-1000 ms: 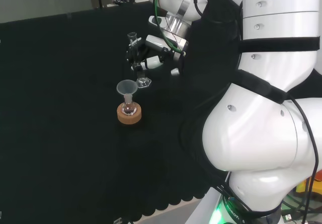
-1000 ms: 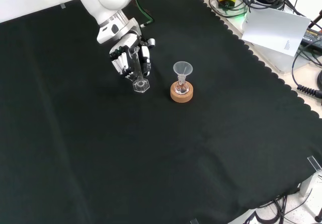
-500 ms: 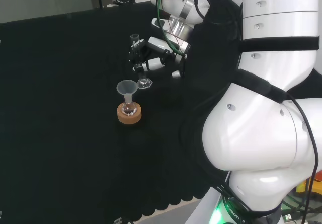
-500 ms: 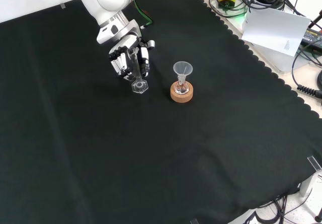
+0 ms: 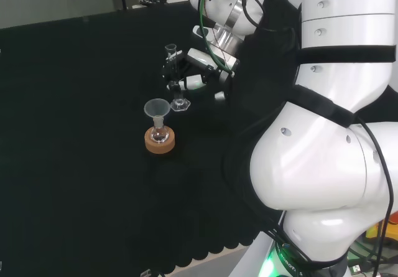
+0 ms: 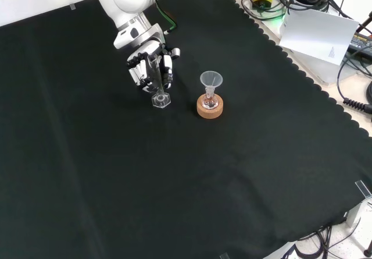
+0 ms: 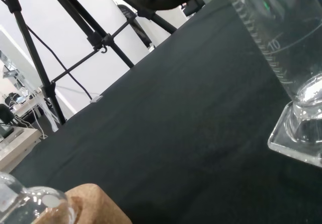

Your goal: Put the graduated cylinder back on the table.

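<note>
Black cloth [image 6: 174,183] below; hand [image 6: 152,67] curled round upright graduated cylinder [image 6: 158,84], base near cloth.

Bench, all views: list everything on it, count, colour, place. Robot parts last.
graduated cylinder: one, clear glass, upright in the hand, left of the flask in the front view; whether its hexagonal foot touches the cloth, cannot tell
flask: one, small, clear, on the cork ring
funnel: one, clear, in the flask's neck
cork ring: one, tan, mid-cloth
black cloth: one, covers the bench
hand: one, black and white, fingers curled round the cylinder
arm: one, white, right side of the head view
</note>
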Controlling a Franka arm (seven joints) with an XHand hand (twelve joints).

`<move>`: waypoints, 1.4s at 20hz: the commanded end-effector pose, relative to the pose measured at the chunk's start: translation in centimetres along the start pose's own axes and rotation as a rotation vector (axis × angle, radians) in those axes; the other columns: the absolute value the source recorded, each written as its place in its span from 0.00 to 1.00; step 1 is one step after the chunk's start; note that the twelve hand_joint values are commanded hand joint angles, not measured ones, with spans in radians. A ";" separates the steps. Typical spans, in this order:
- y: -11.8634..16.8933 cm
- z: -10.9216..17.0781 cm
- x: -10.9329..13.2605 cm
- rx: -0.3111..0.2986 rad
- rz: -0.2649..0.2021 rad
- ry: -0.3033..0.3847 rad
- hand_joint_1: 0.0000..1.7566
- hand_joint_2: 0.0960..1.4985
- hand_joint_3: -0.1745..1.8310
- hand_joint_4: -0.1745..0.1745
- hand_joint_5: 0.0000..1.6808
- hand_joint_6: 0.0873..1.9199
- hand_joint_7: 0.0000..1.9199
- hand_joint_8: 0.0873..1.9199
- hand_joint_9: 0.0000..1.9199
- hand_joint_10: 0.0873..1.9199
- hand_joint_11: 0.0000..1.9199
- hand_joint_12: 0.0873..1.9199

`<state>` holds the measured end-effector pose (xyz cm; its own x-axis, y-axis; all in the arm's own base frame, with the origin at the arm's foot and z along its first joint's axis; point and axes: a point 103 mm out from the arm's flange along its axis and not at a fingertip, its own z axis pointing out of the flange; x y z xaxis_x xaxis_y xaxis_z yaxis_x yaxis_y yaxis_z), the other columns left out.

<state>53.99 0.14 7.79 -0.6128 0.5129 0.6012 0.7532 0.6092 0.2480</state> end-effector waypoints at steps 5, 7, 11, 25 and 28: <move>-0.3 0.0 -0.4 -0.038 -0.004 -0.033 0.64 0.71 0.09 0.30 0.61 0.47 0.61 0.18 0.77 0.00 0.68 0.33; -0.3 0.1 -0.4 -0.036 -0.006 -0.037 0.64 0.71 0.09 0.29 0.61 0.47 0.61 0.18 0.76 0.00 0.67 0.33; -0.4 0.2 -0.5 -0.034 -0.005 -0.039 0.64 0.72 0.09 0.28 0.61 0.47 0.61 0.17 0.76 0.00 0.67 0.33; -0.9 0.3 -0.3 -0.010 -0.005 -0.054 0.63 0.74 0.09 0.30 0.57 0.52 0.42 0.30 0.67 0.00 0.53 0.45; -0.9 0.2 -0.4 0.002 0.007 -0.050 0.62 0.73 0.09 0.50 0.57 0.52 0.39 0.31 0.66 0.00 0.50 0.48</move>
<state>53.45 -0.38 7.21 -0.6277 0.5423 0.5585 0.7530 0.6049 0.2590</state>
